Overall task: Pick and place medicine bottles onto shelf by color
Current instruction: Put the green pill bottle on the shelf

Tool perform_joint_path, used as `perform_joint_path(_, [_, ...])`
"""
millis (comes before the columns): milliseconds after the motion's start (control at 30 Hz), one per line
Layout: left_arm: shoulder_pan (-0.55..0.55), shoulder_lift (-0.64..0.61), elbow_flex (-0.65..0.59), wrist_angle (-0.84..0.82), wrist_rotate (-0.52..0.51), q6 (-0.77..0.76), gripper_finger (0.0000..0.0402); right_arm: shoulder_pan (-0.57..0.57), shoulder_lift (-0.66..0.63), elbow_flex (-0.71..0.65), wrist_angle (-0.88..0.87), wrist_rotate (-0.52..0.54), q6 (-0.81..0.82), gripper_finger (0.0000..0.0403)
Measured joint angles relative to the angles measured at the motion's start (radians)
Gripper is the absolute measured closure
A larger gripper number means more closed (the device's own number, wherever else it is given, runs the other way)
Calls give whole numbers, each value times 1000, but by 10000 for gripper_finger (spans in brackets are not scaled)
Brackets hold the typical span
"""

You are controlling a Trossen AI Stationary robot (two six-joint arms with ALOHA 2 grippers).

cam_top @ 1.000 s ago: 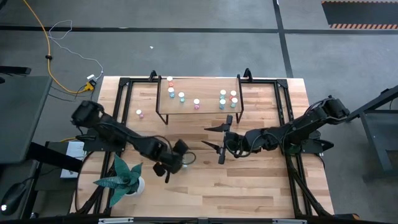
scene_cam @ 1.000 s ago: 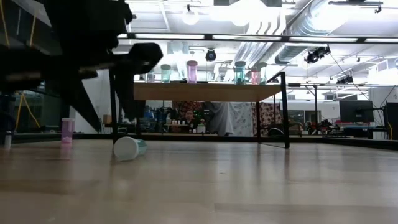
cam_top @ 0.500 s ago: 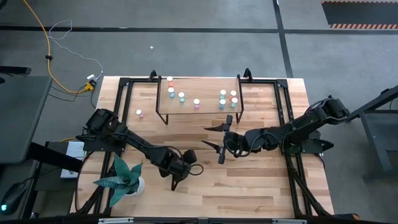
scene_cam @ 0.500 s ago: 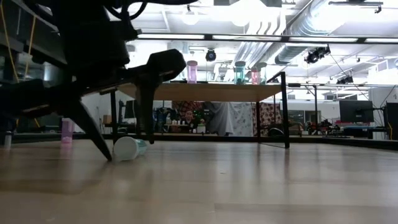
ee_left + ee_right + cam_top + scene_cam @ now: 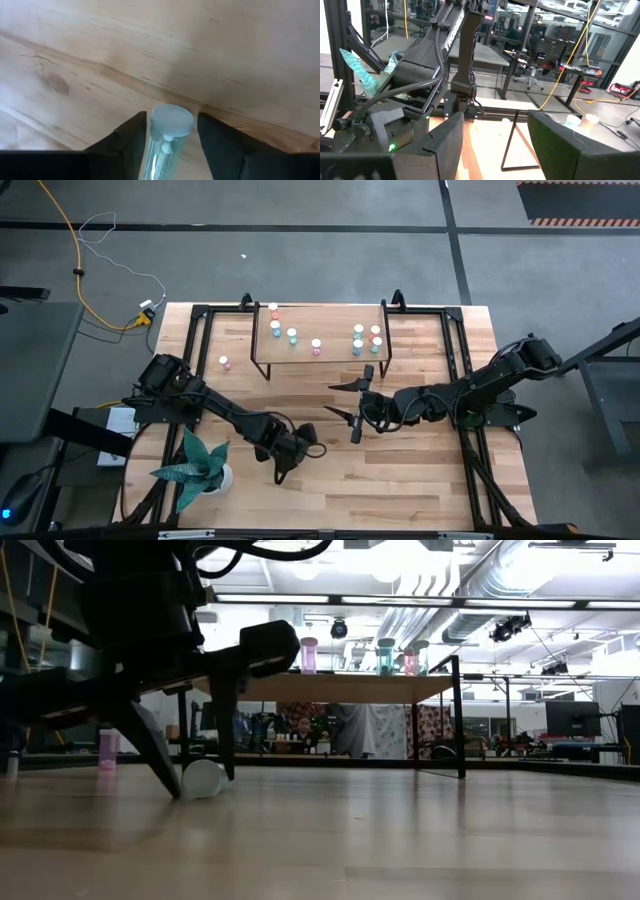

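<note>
Low over the bench (image 5: 400, 470), the left tool (image 5: 167, 137) straddles a teal bottle (image 5: 167, 131) lying on its side, fingers apart and not yet clamped, lined up to grip it. Right tool (image 5: 352, 402) waits spread before the shelf (image 5: 330, 358).

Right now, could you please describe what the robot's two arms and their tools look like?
Both arms are black and jointed, with black cables looping along them. The left tool ends in two flat, dark, tapering fingers. The right tool has two long, thin pointed black fingers. White lettering runs along the left arm's link in the right wrist view.
</note>
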Motion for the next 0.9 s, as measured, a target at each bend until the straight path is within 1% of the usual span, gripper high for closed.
perform_joint_path(133, [0,2,-1,10,11,0,256,0,0,0,0,0,0,191])
perform_joint_path(267, [-1,2,-1,20,15,0,269,0,0,0,0,0,-1,191])
perform_joint_path(667, [-2,3,-1,45,17,-14,276,0,0,0,0,0,0,191])
perform_joint_path(767, [-3,0,6,35,1,-48,279,0,0,0,0,0,0,191])
perform_joint_path(900, [-3,4,39,-7,2,-136,291,0,0,0,-1,0,0,191])
